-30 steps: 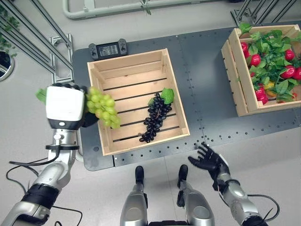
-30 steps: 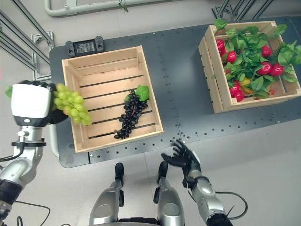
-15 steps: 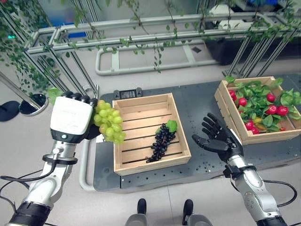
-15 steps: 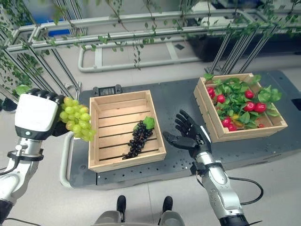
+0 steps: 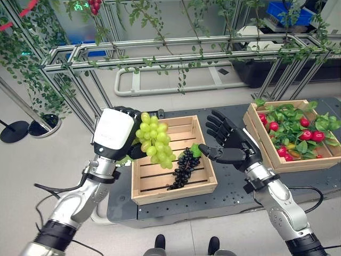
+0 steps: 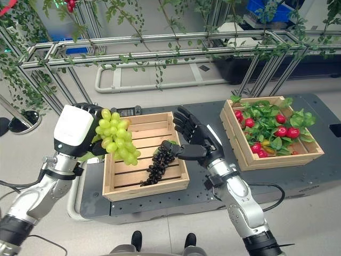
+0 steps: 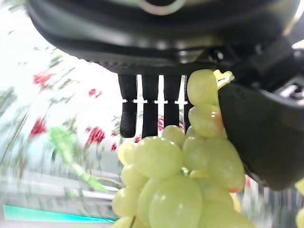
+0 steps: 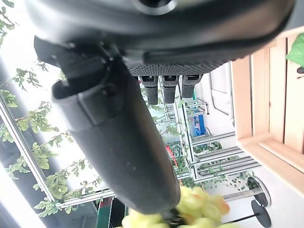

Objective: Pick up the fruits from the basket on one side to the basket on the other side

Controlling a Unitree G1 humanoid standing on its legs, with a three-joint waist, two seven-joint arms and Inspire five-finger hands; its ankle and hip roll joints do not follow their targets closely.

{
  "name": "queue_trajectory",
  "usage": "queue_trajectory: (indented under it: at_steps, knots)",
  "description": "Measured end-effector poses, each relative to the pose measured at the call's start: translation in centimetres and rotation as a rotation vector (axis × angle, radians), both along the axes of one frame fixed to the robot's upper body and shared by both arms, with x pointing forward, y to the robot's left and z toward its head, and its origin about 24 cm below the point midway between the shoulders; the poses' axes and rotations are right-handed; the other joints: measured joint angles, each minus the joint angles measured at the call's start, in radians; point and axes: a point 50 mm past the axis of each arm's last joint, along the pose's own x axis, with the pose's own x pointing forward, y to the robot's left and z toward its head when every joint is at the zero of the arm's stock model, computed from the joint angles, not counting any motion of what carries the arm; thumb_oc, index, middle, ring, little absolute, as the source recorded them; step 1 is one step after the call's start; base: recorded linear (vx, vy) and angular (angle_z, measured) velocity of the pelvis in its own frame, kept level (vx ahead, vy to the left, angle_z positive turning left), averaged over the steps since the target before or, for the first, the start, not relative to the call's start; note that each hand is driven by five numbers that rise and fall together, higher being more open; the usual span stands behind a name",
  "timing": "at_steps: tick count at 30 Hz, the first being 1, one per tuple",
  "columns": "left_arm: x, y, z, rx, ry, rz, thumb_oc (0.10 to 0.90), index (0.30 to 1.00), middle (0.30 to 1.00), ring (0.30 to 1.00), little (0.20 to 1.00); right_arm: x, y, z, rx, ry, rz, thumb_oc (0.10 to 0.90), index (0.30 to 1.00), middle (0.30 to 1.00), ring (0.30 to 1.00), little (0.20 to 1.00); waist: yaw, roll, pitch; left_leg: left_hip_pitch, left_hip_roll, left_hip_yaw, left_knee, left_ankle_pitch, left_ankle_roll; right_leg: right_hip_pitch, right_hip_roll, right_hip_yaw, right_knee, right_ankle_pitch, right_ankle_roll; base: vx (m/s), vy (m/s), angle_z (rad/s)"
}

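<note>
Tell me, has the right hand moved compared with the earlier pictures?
Yes. The right hand rose from the table's near edge to above the gap between the crates, facing the green grapes.

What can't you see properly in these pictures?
- Left robot hand: in the eye views its white back hides how the fingers hold the green grapes.
- Black grapes: the right robot hand covers their top in the right eye view.
- Right crate: leaves hide much of the fruit inside.
- Left wrist view: the background past the grapes is blurred.
</note>
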Motion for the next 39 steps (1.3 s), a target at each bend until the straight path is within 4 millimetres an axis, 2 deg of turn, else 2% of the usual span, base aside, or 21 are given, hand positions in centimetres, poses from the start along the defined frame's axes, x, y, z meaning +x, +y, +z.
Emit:
queue_trajectory:
  at_steps: [1,7,8,12,16,28,34,39]
  knots:
    - [0.0,-0.6,0.2,-0.124,0.031,-0.045,0.400,0.300,0.300,0.300,0.300,0.0,0.1,-0.1,-0.005,-0.001,0.003,0.800,0.900,0.900,0.900,0.900,0.004,-0.001,-0.001,0.001,0.000,0.000,0.000,0.000,0.000,0.001,0.000,0.000,0.000,0.000,0.000,0.00,0.000,0.00]
    - [-0.2,-1.9,1.6,-0.447,0.164,-0.260,0.400,0.300,0.300,0.300,0.300,-0.1,0.6,-0.3,-0.072,-0.010,0.013,0.800,0.900,0.900,0.900,0.900,0.003,-0.007,-0.005,0.004,0.000,0.002,0.000,0.000,0.000,0.002,0.002,0.004,0.000,0.000,0.000,0.00,0.000,0.00]
    - [-0.1,-2.0,1.6,-0.553,0.215,-0.323,0.400,0.300,0.300,0.300,0.300,-0.1,0.6,-0.3,-0.073,-0.009,0.009,0.800,0.900,0.900,0.900,0.900,0.004,-0.007,-0.005,0.005,0.000,0.003,0.000,0.000,0.000,0.002,0.004,0.005,0.000,0.000,0.000,0.00,0.000,0.00]
    - [0.1,-2.4,0.7,-0.826,0.337,-0.446,0.400,0.300,0.300,0.300,0.300,-0.1,0.6,-0.3,-0.074,-0.009,0.007,0.800,0.900,0.900,0.900,0.900,0.003,-0.009,-0.006,0.007,0.000,0.005,0.000,-0.001,0.001,0.002,0.005,0.009,0.000,0.000,0.000,0.00,-0.002,-0.01]
    - [0.0,-2.7,-0.4,-0.971,0.422,-0.482,0.400,0.300,0.300,0.300,0.300,-0.1,0.6,-0.3,-0.074,-0.009,0.007,0.800,0.900,0.900,0.900,0.900,0.002,-0.010,-0.006,0.007,0.001,0.005,0.001,-0.001,0.002,0.001,0.006,0.010,0.000,0.000,0.000,0.00,0.000,0.00]
    - [0.1,-3.1,-0.8,-1.024,0.468,-0.528,0.400,0.300,0.300,0.300,0.300,-0.1,0.6,-0.5,-0.068,0.015,0.015,0.800,0.900,0.900,0.900,0.900,0.002,-0.022,-0.014,0.008,0.001,0.006,0.000,-0.002,0.002,0.001,0.005,0.011,0.000,0.000,0.000,0.00,0.000,0.00]
    - [0.0,-3.3,-0.7,-0.924,0.459,-0.495,0.400,0.300,0.300,0.300,0.300,-0.1,0.8,-0.5,-0.038,0.044,0.030,0.800,0.900,0.900,0.900,0.900,0.002,-0.031,-0.020,0.008,0.000,0.008,0.000,-0.002,0.003,0.001,0.005,0.011,0.000,0.000,0.000,0.00,0.000,0.00]
    - [0.0,-2.8,-0.5,-0.733,0.402,-0.376,0.400,0.300,0.300,0.300,0.300,-0.4,1.3,0.0,-0.015,0.054,0.085,0.800,0.900,0.900,0.900,0.900,-0.001,-0.032,-0.020,0.010,0.001,0.012,0.000,-0.003,0.003,0.000,0.006,0.017,0.000,0.001,0.000,0.00,0.001,-0.01]
